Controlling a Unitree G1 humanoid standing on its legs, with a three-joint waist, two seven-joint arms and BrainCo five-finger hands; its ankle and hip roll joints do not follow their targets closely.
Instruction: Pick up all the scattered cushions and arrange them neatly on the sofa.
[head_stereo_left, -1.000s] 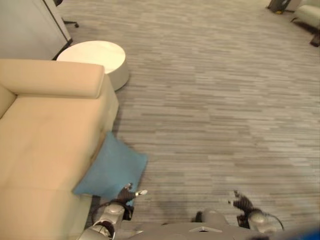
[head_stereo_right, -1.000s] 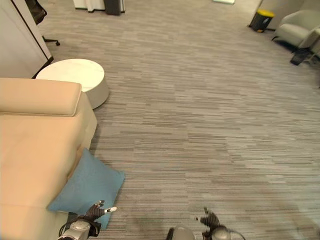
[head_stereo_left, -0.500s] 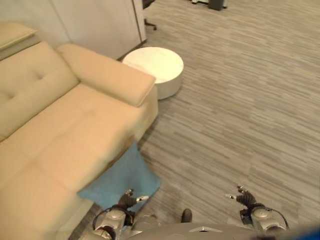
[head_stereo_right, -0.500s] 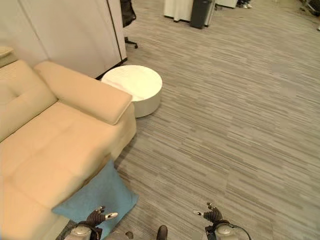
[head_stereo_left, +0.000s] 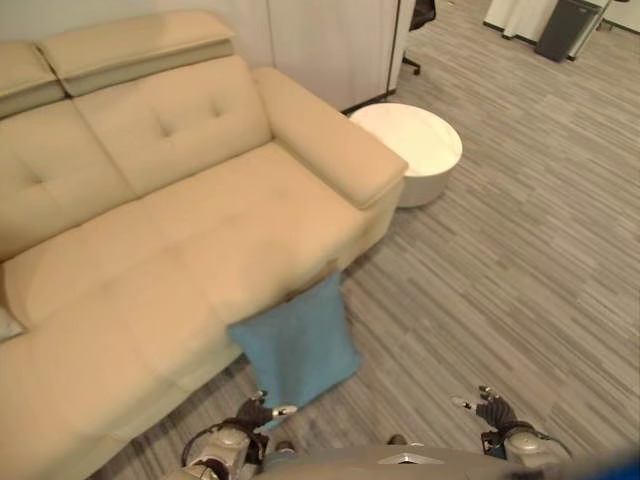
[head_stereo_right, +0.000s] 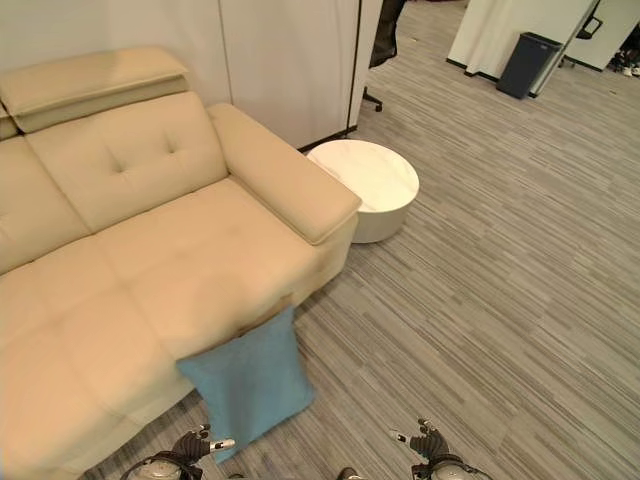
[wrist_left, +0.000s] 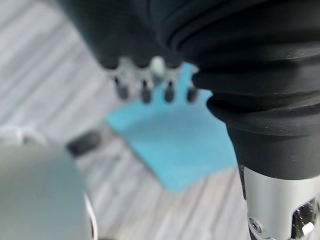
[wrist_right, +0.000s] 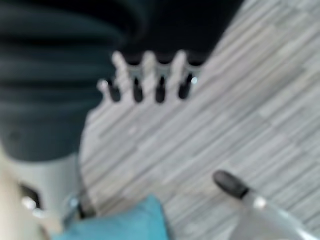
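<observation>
Beige sofa (head_stereo_left: 170, 230) across left and centre of frame. Blue cushion (head_stereo_left: 298, 347) at lower centre, on floor (head_stereo_left: 520, 260), leaning against sofa front. Left hand (head_stereo_left: 256, 412) at bottom edge just below cushion, fingers straight, empty. White round surface (head_stereo_left: 410, 150) upper right. Right hand (head_stereo_left: 492, 412) lower right, fingers spread, empty.
</observation>
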